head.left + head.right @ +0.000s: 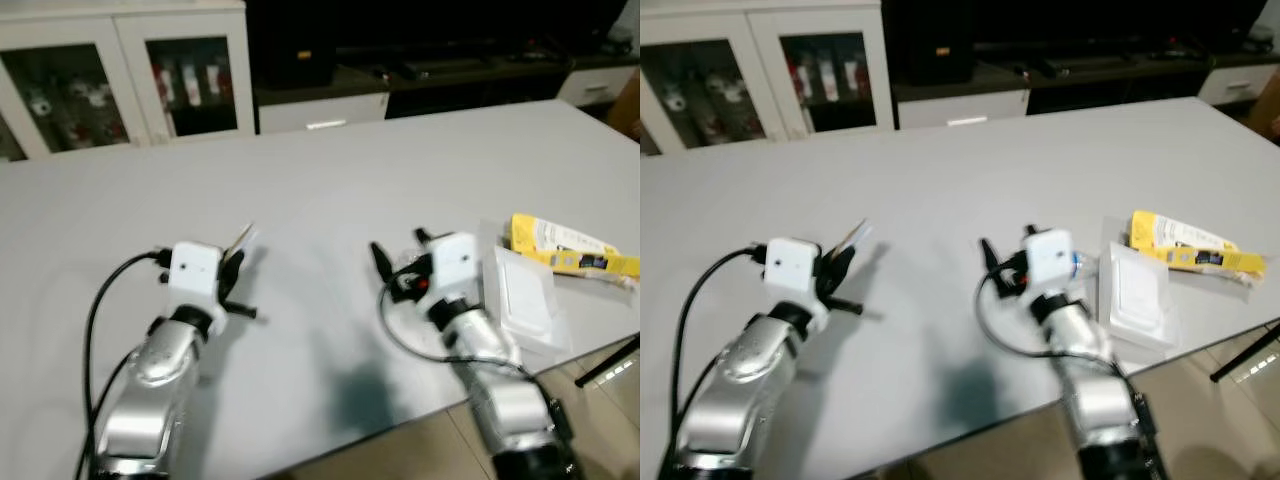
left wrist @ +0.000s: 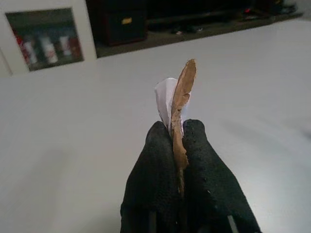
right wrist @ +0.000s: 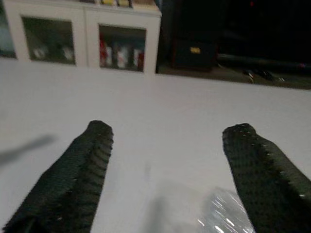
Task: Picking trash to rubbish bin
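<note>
My left gripper [image 1: 233,262] hovers over the left half of the grey table [image 1: 330,190], shut on a thin brown and white paper scrap [image 2: 179,97] that sticks up past the fingertips [image 2: 160,133]. Right of the table's middle, my right gripper [image 1: 400,250] stands open above the surface with nothing between its fingers [image 3: 95,145]. Just to its right lies a clear plastic wrapper [image 1: 525,295] over something white. A yellow packet [image 1: 565,248] lies beyond it, near the table's right edge. A corner of crinkled clear plastic [image 3: 223,218] shows in the right wrist view.
A white cabinet with glass doors [image 1: 130,80] stands behind the table on the left. A dark low unit [image 1: 420,60] runs along the back right. The table's near edge [image 1: 400,430] crosses diagonally, with tan floor [image 1: 400,455] and a dark stand leg [image 1: 612,368] at the lower right.
</note>
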You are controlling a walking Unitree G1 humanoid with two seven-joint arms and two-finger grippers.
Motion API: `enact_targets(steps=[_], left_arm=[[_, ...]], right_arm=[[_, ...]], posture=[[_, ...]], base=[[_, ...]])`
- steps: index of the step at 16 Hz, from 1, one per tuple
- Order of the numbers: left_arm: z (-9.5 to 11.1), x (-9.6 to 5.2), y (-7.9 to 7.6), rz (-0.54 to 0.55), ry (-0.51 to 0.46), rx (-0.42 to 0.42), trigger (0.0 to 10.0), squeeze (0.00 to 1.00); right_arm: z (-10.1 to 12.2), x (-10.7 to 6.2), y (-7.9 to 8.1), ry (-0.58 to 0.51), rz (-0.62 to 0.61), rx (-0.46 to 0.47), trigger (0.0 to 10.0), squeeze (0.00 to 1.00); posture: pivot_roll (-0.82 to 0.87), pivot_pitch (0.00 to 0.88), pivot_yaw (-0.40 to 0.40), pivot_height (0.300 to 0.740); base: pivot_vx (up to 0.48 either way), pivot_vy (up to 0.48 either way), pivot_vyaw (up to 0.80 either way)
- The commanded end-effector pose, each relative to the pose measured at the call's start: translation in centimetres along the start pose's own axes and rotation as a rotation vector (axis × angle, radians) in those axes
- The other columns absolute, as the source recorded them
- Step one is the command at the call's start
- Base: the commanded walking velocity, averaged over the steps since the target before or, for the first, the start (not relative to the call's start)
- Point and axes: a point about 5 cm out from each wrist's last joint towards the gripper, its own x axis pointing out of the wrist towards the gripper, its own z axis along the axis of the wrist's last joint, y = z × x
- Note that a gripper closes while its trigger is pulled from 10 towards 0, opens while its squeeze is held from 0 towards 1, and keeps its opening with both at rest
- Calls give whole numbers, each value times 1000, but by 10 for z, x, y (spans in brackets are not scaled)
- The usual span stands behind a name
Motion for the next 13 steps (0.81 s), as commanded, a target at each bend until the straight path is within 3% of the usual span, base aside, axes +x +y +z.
enact_targets(steps=[1, 3, 5, 9, 10, 11, 12, 13], left_arm=[[2, 2, -1, -9, -9, 18, 10000, 0], [3, 3, 1, -19, -12, 38, 10000, 0], [4, 3, 1, -23, -16, 39, 10000, 0], [4, 2, 4, -26, -16, 58, 10000, 0], [2, -1, 7, -21, -8, 66, 10000, 0], [2, -1, 7, -21, -7, 67, 10000, 0], [2, -2, 7, -20, -4, 68, 10000, 0], [1, -2, 7, -20, 0, 71, 10000, 0]], right_arm=[[-1, 3, -7, 13, -11, 19, 10000, 1000], [5, 30, -15, 32, 16, 11, 10000, 1000], [7, 40, -18, 50, 27, -2, 10000, 1000], [6, 59, -42, 149, -28, -45, 10000, 1000], [8, 59, -53, 167, -61, -35, 10000, 596], [9, 59, -56, 170, -66, -26, 10000, 596], [7, 58, -58, 184, -61, -26, 10000, 0], [3, 57, -59, 210, -45, -45, 10000, 0]], posture=[[8, 0, -20, 740], [12, 0, -8, 740], [16, 0, -4, 740], [32, 0, -16, 740], [36, 0, -22, 740], [36, 0, -22, 740], [36, 0, -23, 740], [35, 0, -23, 740]], base=[[0, 0, 0], [0, 0, 0], [0, 0, 0], [0, 0, 0], [0, 0, 0], [0, 0, 0], [0, 0, 0], [0, 0, 0]])
